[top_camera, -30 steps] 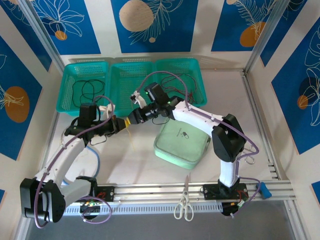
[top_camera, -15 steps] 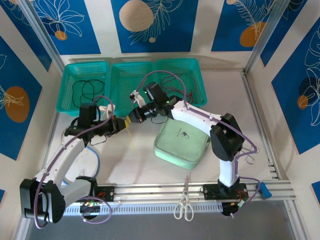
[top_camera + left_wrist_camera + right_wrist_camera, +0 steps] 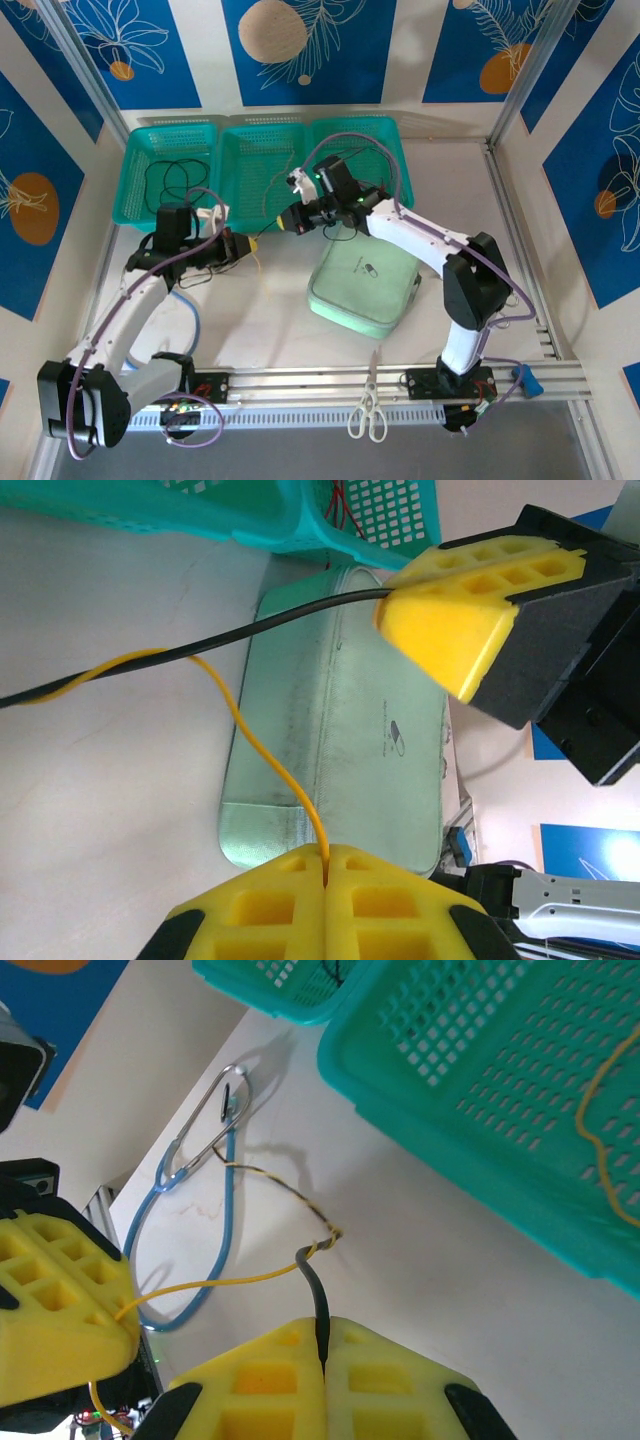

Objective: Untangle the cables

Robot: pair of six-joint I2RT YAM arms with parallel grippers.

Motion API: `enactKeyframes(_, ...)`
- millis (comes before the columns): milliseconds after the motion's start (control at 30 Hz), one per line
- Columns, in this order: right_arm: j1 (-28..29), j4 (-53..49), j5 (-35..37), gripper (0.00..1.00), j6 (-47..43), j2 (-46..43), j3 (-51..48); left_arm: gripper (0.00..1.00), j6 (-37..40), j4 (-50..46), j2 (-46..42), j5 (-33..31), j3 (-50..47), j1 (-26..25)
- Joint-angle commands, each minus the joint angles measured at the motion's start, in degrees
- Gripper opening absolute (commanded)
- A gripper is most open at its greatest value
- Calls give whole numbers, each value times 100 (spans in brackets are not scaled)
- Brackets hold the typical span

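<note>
Left pincer (image 3: pixel 328 862), ribbed yellow pads pressed together, nips the thin yellow cable (image 3: pixel 255 742). Right pincer (image 3: pixel 322 1340) likewise clamps the black cable (image 3: pixel 312 1285). Strands twist together mid-frame above the smooth desk (image 3: pixel 430 1290).

Left of the pouch (image 3: pixel 362 290), bare table (image 3: pixel 270 310) runs as far as the stethoscope (image 3: pixel 192 312), a flat obstacle beside the left arm. Just behind the pouch's left corner, the left end effector (image 3: pixel 250 243) and right end effector (image 3: pixel 289 222) stand near each other. Each pinches the cables (image 3: pixel 316 1290), which stretch across the gap between them and bar a pass there. The right arm (image 3: pixel 420 238) arches over the pouch's far right corner. Behind the pouch, a row of baskets (image 3: pixel 250 150) walls off the back. Right of the pouch a metal tool lies on the table, partly under the right arm. In front of the pouch a bare strip reaches the rail (image 3: pixel 300 380), where scissors (image 3: pixel 368 410) lie.
</note>
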Motion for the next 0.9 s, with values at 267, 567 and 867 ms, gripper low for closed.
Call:
enactKeyframes(267,-329,563,326,0,8,-868,-807,0,-94,-189,-301,-251,592,42)
enactKeyframes(567,-824,791,379,0,122,-1532,-1167,0,-27,-520,-726,-603,613,372)
enactKeyframes(867,-1242,815,452,0,100,-1987,-1340,0,105,-843,-790,-412,930,973)
